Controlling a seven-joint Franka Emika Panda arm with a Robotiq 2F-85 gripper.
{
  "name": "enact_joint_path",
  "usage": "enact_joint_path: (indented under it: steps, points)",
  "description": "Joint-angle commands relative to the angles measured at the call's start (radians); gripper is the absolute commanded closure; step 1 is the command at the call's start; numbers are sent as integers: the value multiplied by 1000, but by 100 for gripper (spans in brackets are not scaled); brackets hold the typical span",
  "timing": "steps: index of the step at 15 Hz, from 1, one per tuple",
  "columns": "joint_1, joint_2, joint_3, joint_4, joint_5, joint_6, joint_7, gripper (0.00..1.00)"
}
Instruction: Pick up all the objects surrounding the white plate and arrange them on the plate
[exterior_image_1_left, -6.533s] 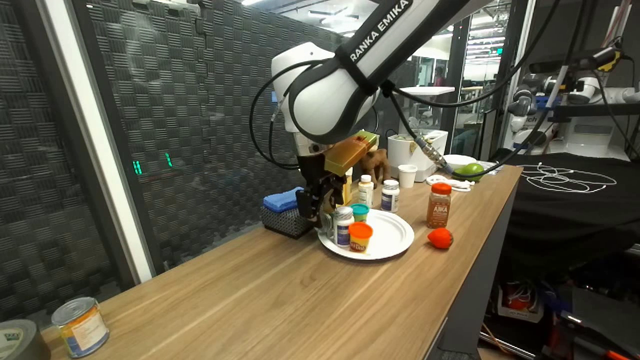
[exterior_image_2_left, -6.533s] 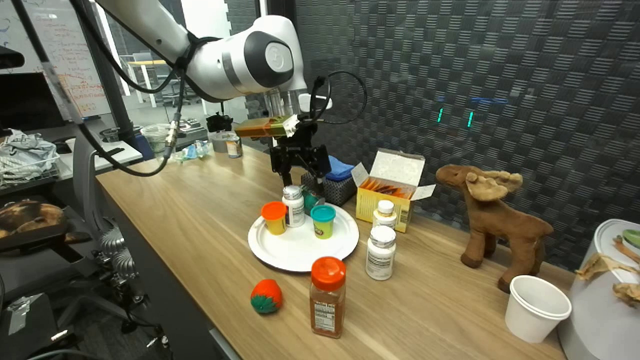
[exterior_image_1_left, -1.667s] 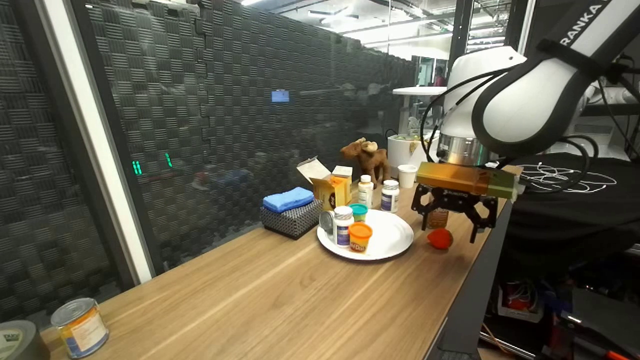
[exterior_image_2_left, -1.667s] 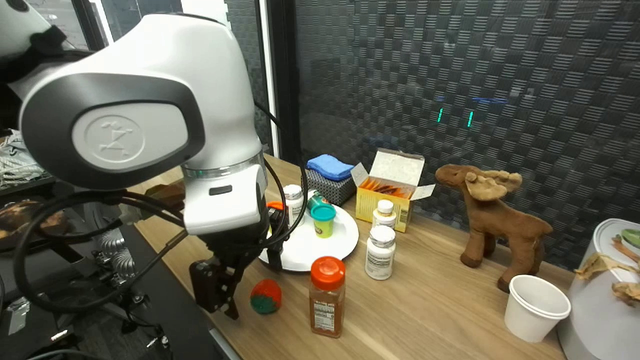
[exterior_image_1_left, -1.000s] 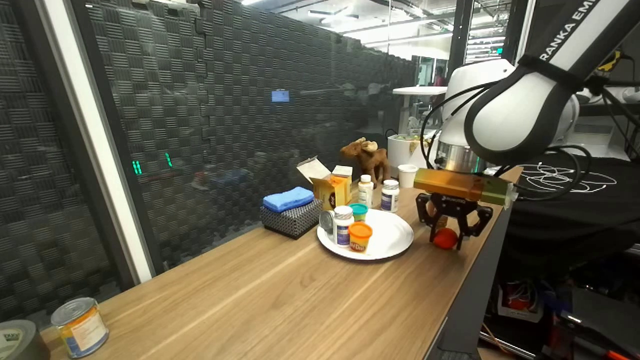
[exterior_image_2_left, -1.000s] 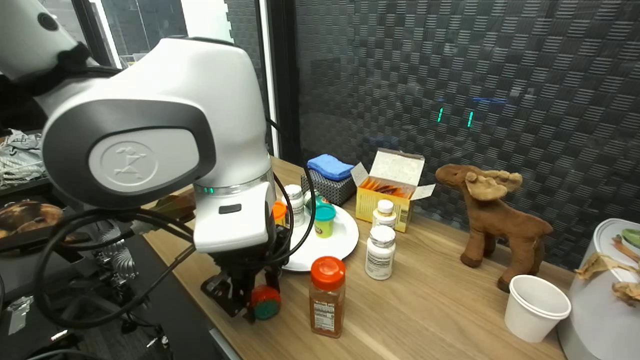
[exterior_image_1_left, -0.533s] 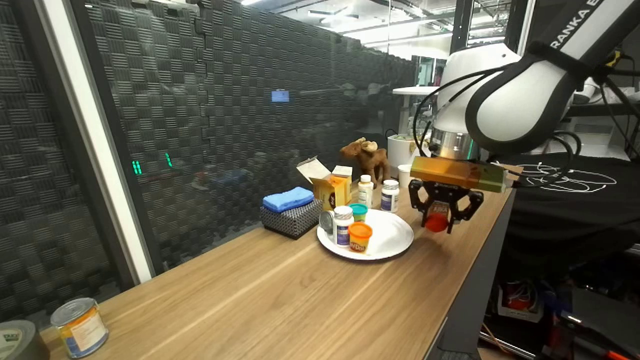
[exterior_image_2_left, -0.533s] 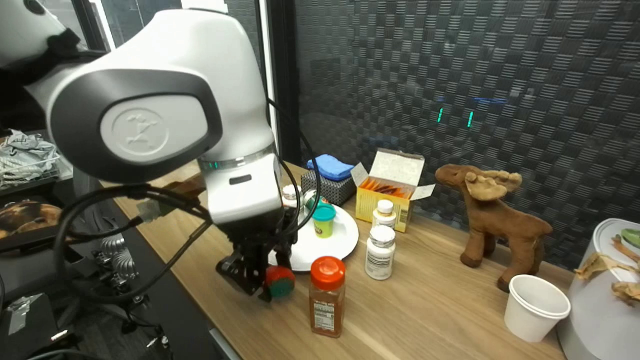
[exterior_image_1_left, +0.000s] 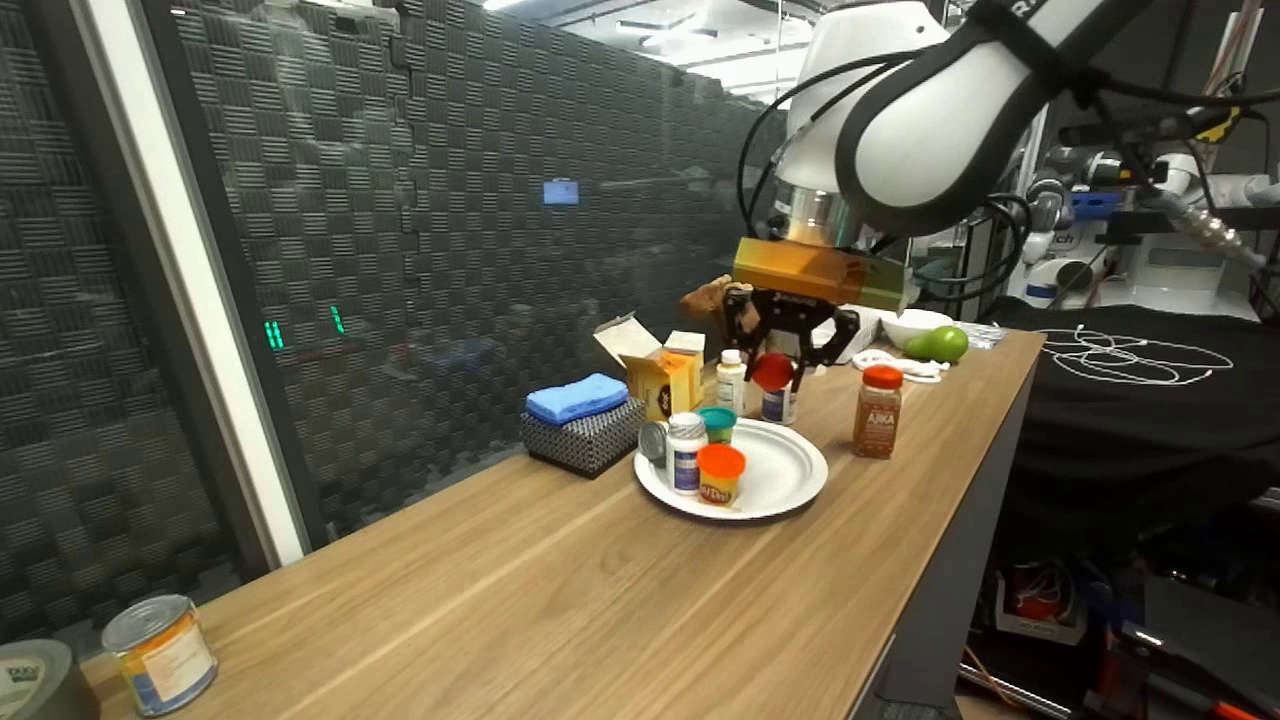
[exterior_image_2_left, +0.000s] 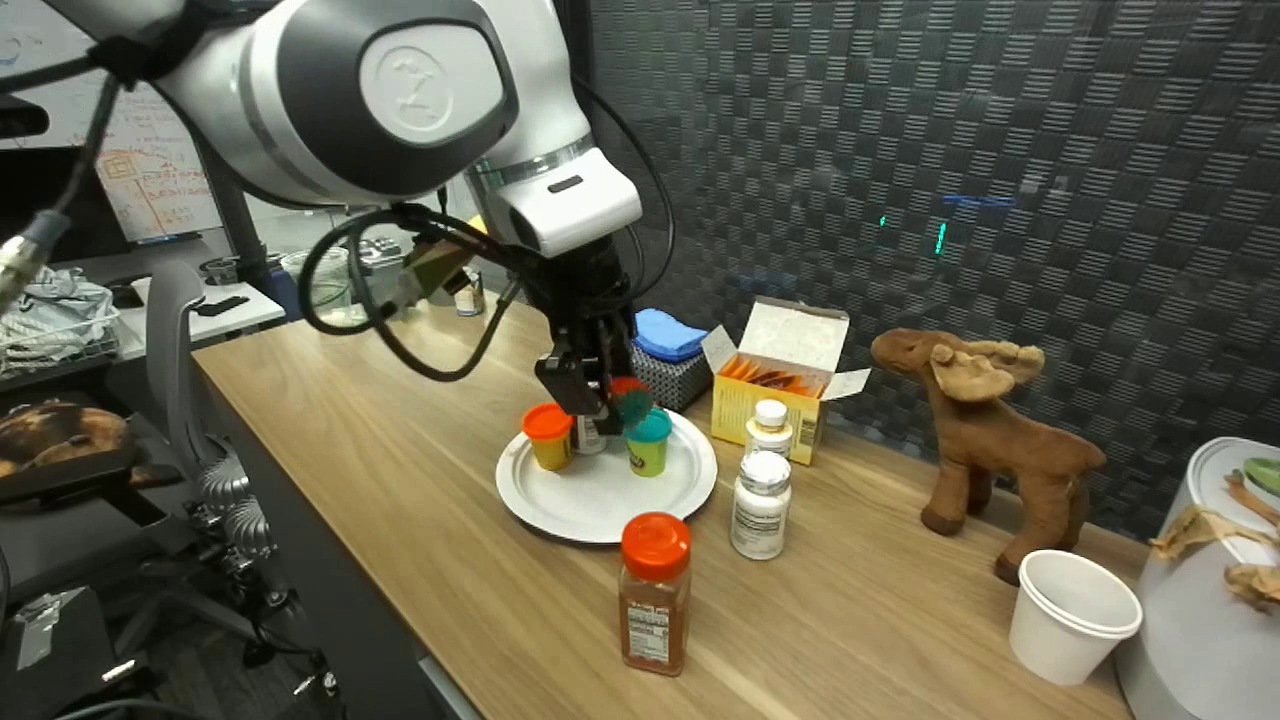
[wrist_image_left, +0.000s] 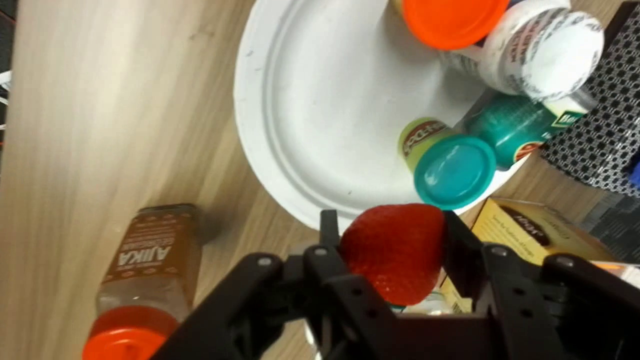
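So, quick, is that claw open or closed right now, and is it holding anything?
Gripper: closed, holding the strawberry.

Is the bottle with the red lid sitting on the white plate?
No, the red-lidded bottle stands on the wooden tabletop, with bare wood between it and the white plate.

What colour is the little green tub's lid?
The lid is teal, seen best in the wrist view.

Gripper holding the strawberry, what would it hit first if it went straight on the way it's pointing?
The gripper points down, so it or its strawberry would probably meet the white plate first, near its rim. Depth is unclear: the teal-lidded cup close to that line might come sooner.
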Motion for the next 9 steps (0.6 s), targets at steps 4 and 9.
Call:
enact_joint_path:
  steps: [4, 9]
  points:
    - [32, 162, 4, 151, 174, -37, -226, 73]
    - [45, 134, -33, 140, 166, -17, -230, 73]
